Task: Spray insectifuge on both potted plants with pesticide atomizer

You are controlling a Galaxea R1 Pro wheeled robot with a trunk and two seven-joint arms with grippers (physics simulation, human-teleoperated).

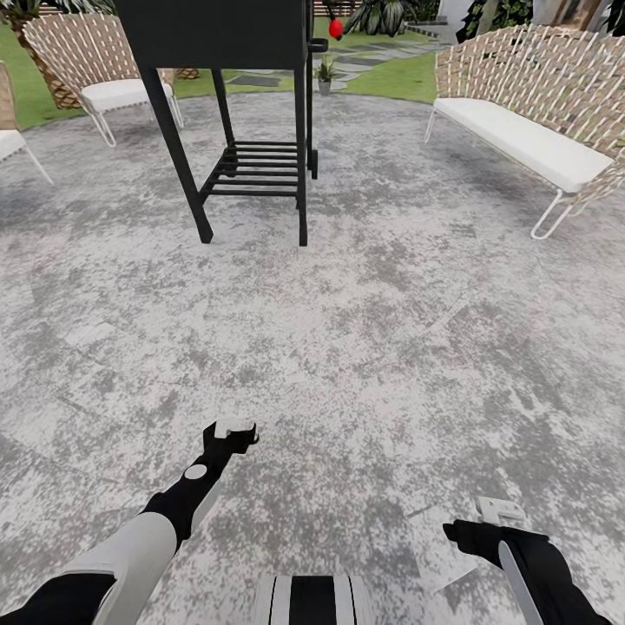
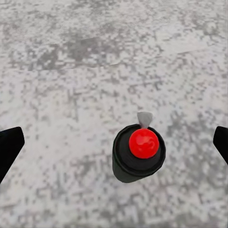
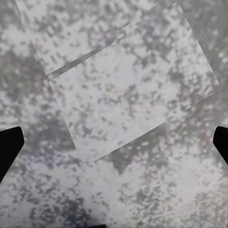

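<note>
The pesticide atomizer (image 2: 138, 153) stands upright on the mottled grey patio (image 1: 391, 330). The left wrist view looks down on its dark round body, red spot and small pale nozzle. My left gripper (image 1: 233, 430) hangs above it, open, its dark fingertips (image 2: 9, 148) far apart on either side and touching nothing. My right gripper (image 1: 496, 514) is open too, over bare paving, with nothing between its fingers (image 3: 9, 147). One potted plant (image 1: 325, 75), a small green rosette in a pale pot, sits far off at the lawn's edge beyond the patio.
A black grill stand (image 1: 252, 130) with a slatted lower shelf rises ahead, a red round thing (image 1: 336, 29) beside it. A woven bench with a white cushion (image 1: 529, 130) stands at right, woven chairs (image 1: 104, 69) at left. Lawn with stepping slabs (image 1: 382, 52) lies beyond.
</note>
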